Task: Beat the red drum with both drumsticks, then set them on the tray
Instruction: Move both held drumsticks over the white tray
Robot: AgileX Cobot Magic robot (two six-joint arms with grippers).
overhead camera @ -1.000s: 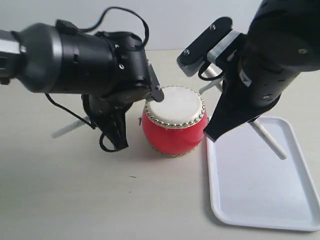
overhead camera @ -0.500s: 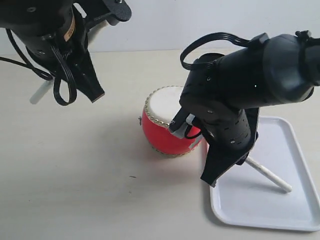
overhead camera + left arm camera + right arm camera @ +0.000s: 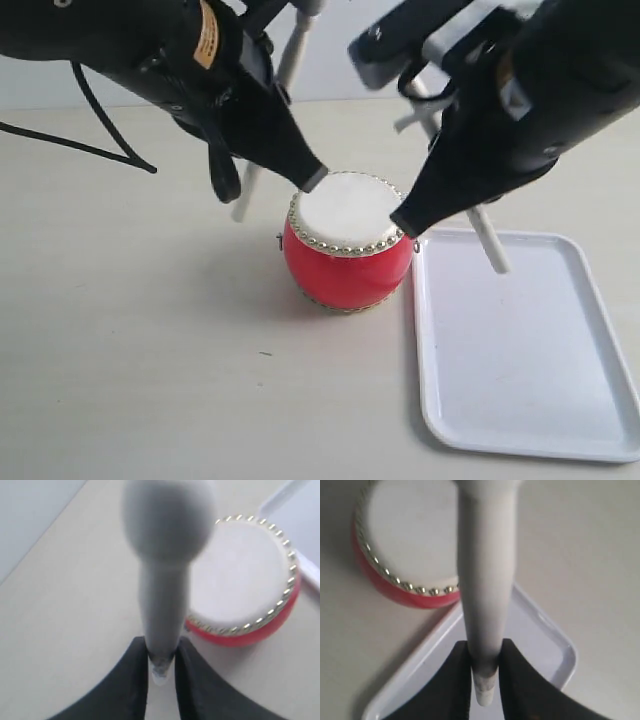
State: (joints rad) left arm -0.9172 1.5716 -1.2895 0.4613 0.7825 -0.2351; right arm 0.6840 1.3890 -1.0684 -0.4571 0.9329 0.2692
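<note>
The only marking I can find is a yellow sticker (image 3: 207, 22) on the left arm's black housing. Its print is too small for me to read.

The red drum (image 3: 350, 262) stands upright on the pale, matte counter (image 3: 130, 350). It is barrel-shaped, with a glossy red body, a smooth cream skin on top and a ring of small silver studs round the rim. The tray (image 3: 520, 400) is flat white plastic with rounded corners and a low raised lip. It lies just beside the drum on the right, and I cannot tell whether the two touch.

My left tool (image 3: 161, 652) is narrow, its two black fingers (image 3: 139, 660) pinching the left drumstick (image 3: 162, 580) near one end. That stick is a slim, smooth white rod swelling to a rounded knob. From outside, this tool's tip sits at the left edge of the drum skin, and the stick slants past it, with its lower end over the counter left of the drum.

My right tool (image 3: 484, 655) is likewise narrow, clamped on the right drumstick (image 3: 485, 570), also plain white. Its tip hangs at the drum's right rim, and the stick's lower end reaches over the tray's far edge, left of its middle. I cannot tell whether it touches the tray.
</note>
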